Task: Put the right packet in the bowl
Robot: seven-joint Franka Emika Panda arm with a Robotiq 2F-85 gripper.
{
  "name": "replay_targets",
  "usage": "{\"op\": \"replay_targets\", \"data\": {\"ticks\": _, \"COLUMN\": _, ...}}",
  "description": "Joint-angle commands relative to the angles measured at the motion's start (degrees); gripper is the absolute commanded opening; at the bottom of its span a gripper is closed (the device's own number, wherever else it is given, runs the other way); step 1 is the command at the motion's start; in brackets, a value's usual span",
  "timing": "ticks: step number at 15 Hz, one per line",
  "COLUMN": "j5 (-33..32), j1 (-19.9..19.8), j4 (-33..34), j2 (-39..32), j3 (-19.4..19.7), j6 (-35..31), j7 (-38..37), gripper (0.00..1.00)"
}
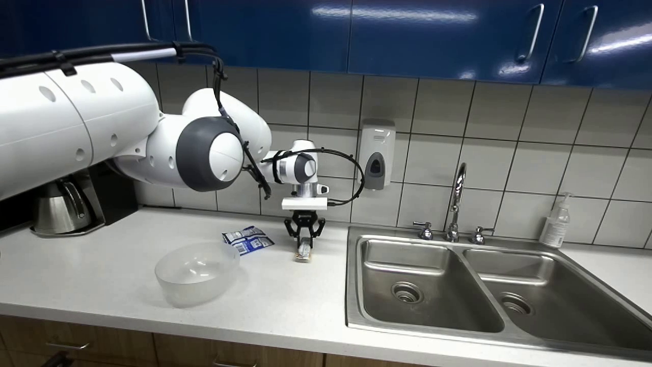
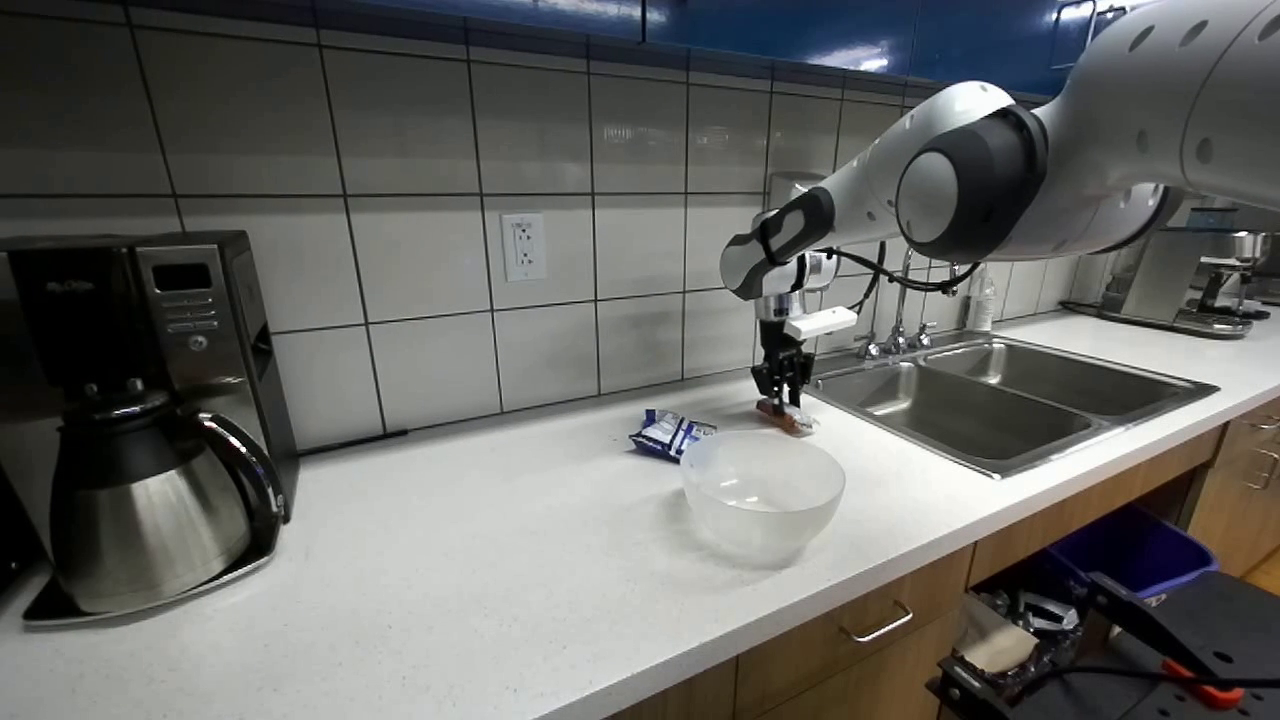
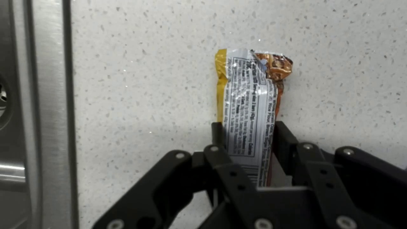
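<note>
The right packet [image 3: 246, 92] is a narrow silvery-grey wrapper with yellow and brown-orange edges. It lies at the counter surface under my gripper, and shows in both exterior views [image 1: 303, 256] [image 2: 795, 420]. My gripper [image 3: 248, 136] points down with one finger against each long side of the packet, shut on it; it also shows in both exterior views [image 1: 305, 242] [image 2: 784, 398]. The packet's near end is hidden behind the gripper. The bowl [image 1: 196, 290], round and translucent whitish, stands on the counter, also in an exterior view [image 2: 765, 515]. It looks empty.
A larger blue-and-white packet [image 1: 248, 239] lies between the bowl and my gripper, towards the wall [image 2: 672, 435]. The metal double sink [image 1: 355, 285] is beside the gripper, its rim at the wrist view's left edge [image 3: 51, 111]. A coffee maker [image 2: 150, 480] stands beyond the bowl.
</note>
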State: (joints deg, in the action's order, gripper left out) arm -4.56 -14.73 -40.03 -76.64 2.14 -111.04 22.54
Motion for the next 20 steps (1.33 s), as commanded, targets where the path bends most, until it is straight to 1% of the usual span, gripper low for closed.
{"op": "replay_targets", "data": {"ticks": 1, "j5": 1.81, "j1": -0.83, "j4": -1.22, "j2": 4.38, "j3": -0.97, "j6": 2.36, "j7": -0.5, "gripper": 0.16}}
{"op": "replay_targets", "data": {"ticks": 4, "j5": 2.81, "j1": -0.26, "j4": -3.29, "j2": 7.66, "j3": -0.89, "j6": 2.14, "j7": -0.95, "gripper": 0.16}}
{"op": "replay_targets", "data": {"ticks": 8, "j5": 3.15, "j1": 1.63, "j4": -7.41, "j2": 12.18, "j3": -0.5, "j6": 1.84, "j7": -2.42, "gripper": 0.16}}
{"op": "replay_targets", "data": {"ticks": 10, "j5": 3.11, "j1": 2.86, "j4": -11.1, "j2": 14.96, "j3": -0.48, "j6": 0.98, "j7": -3.5, "gripper": 0.16}}
{"op": "replay_targets", "data": {"ticks": 16, "j5": 2.92, "j1": 7.0, "j4": -25.56, "j2": 24.05, "j3": -0.22, "j6": -3.03, "j7": -7.38, "gripper": 0.16}}
{"op": "replay_targets", "data": {"ticks": 20, "j5": 2.35, "j1": 8.7, "j4": -34.7, "j2": 28.87, "j3": -0.39, "j6": -5.66, "j7": -10.01, "gripper": 0.16}}
